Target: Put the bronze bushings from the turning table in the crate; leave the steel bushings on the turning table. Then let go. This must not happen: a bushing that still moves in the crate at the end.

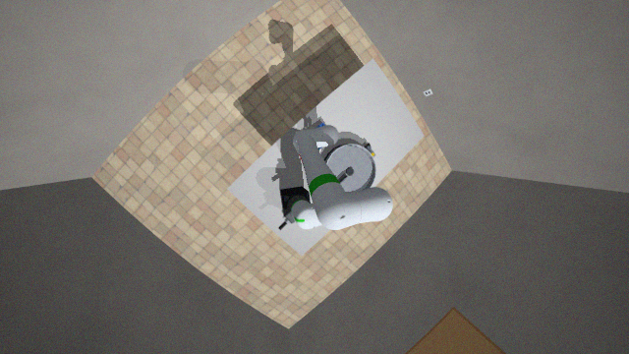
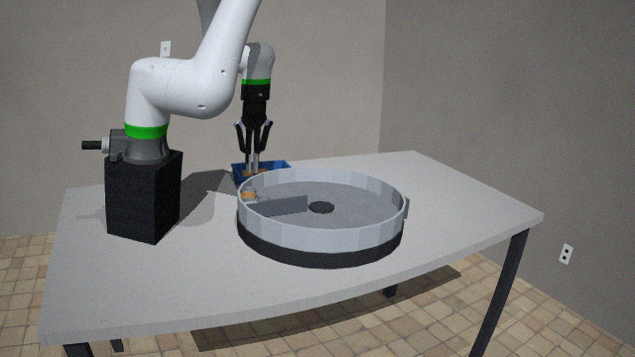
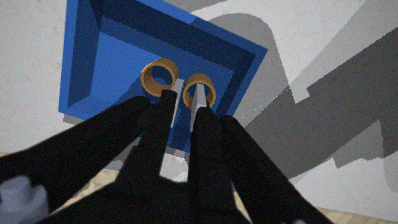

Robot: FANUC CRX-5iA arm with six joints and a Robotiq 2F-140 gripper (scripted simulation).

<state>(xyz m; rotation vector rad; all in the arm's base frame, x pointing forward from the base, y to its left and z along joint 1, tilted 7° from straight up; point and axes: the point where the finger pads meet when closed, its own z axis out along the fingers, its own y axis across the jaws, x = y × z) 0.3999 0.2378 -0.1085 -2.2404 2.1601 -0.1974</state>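
The blue crate (image 2: 237,172) (image 3: 75,55) stands behind the turning table (image 1: 358,158) (image 2: 357,240). Two bronze bushings lie in it: a left one (image 3: 171,67) and a right one (image 3: 199,78) in the wrist view. My gripper (image 2: 252,171) (image 3: 188,92) reaches down into the crate with its fingers slightly apart, holding nothing. One fingertip is between the two bushings, the other over or inside the right ring. On the turning table, a bronze bushing (image 2: 248,195) lies at the left wall, with grey, steel-looking pieces close around it, partly hidden by the rim.
A grey divider (image 2: 288,205) runs from the turning table's left wall towards its dark hub (image 1: 349,171) (image 2: 321,207). The turning table's raised rim stands between the crate and the table's front. The black robot base (image 2: 143,198) is at the left. The arm hides part of the table in the top view.
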